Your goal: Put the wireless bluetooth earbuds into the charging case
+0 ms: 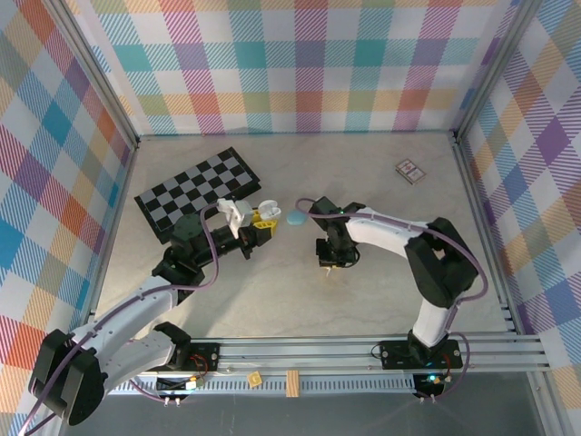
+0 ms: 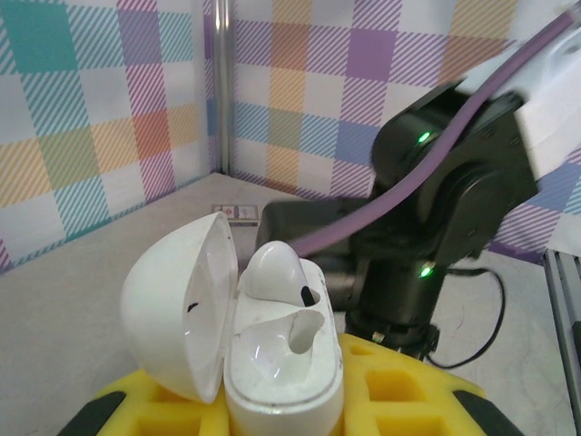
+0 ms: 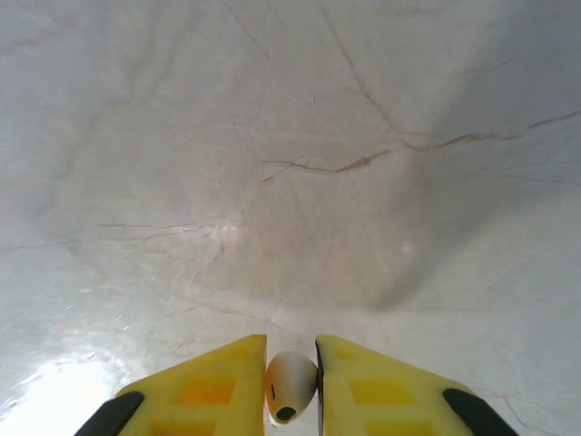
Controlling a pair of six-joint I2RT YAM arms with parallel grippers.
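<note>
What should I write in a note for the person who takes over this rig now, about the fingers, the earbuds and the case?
Left gripper: fingers shut on the charging case, lid open.
Right gripper: fingers shut on the held earbud, white, over the table.
Done: the seated earbud, also white, is in one slot of the case.
Left: the other slot is empty. Bring the held earbud across and seat it there.
</note>
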